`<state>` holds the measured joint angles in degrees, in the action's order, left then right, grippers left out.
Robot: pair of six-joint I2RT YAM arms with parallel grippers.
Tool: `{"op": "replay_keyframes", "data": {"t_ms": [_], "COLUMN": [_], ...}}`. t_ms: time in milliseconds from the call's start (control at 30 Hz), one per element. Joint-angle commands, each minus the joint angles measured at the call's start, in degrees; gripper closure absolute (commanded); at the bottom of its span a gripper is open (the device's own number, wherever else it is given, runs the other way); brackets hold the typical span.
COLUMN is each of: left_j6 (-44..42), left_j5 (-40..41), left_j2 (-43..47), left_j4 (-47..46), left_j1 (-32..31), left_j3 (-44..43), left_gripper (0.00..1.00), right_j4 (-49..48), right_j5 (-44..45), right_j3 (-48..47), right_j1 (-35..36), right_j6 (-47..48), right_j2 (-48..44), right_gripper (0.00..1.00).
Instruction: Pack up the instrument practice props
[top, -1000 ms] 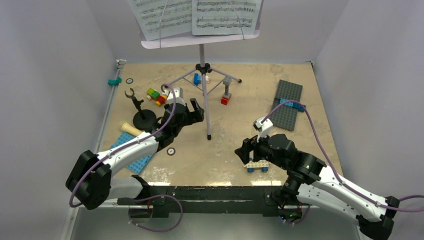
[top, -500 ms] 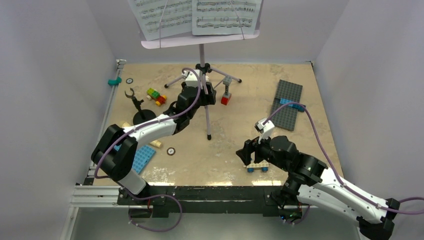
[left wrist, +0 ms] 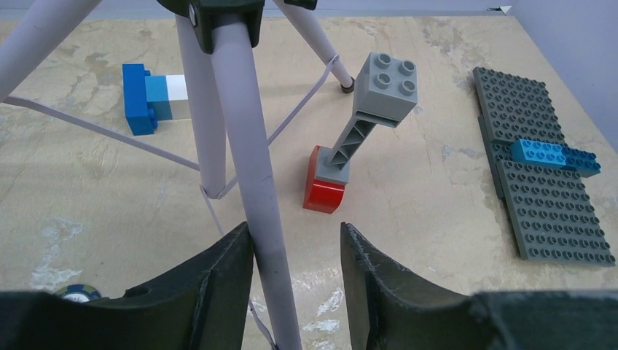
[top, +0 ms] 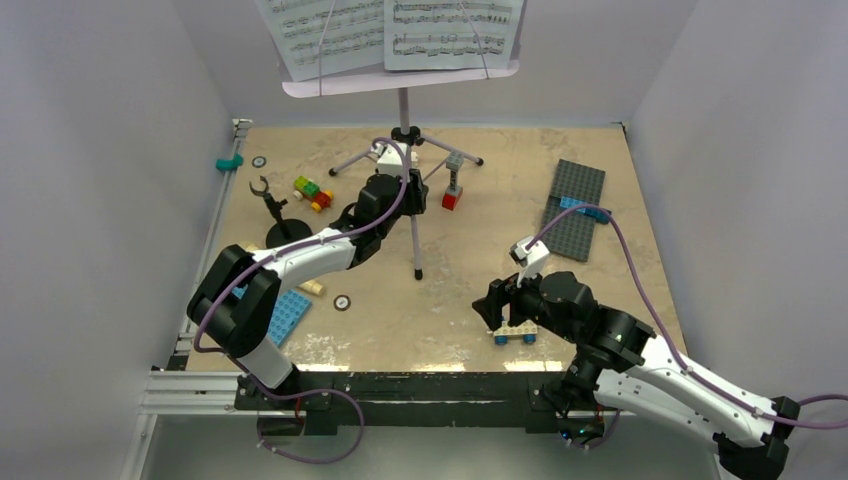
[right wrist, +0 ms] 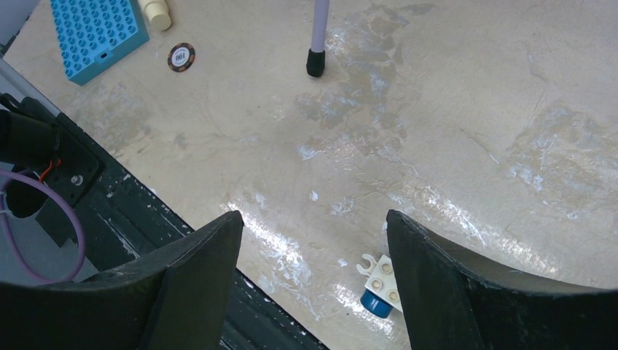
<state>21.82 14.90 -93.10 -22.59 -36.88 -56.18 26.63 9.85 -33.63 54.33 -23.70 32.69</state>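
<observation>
Straddling music stand [left wrist: 237,109] leg, left gripper [left wrist: 295,233] jaws apart, unclamped; right gripper [right wrist: 313,219] jaws apart too; round token [right wrist: 181,56] near stand foot reads "001".

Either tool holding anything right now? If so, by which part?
Nothing is gripped yet. The left tool straddles the near leg of the music stand, with a gap still showing on one side. The right tool is open and empty.
</observation>
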Motion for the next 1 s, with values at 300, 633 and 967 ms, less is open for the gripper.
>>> {"op": "replay_keyframes", "data": {"t_ms": [300,633,967], "left_j6": [-1.73,-1.67,0.94], "left_j5": [-5.64,-8.44,-10.76], "left_j2": [0.17,3.59,10.29], "left_j4": [-1.47,-1.15,1.01], "left_j1": [-1.33,-1.88,-1.96], "left_j3": [0.3,2.75,7.79], "left_gripper": [0.84,1.0,1.0], "right_j4": [0.9,1.21,1.59], "right_j5": [1.66,2.34,2.59], "right_j3": [-2.66,-3.44,-4.12], "right_j1": [-0.07,-0.09,-0.09], "right_j6": [0.65,0.98,1.35], "right_j2": [-0.46,-0.57,-1.23], "right_gripper": [0.24,0.24,0.24]}}
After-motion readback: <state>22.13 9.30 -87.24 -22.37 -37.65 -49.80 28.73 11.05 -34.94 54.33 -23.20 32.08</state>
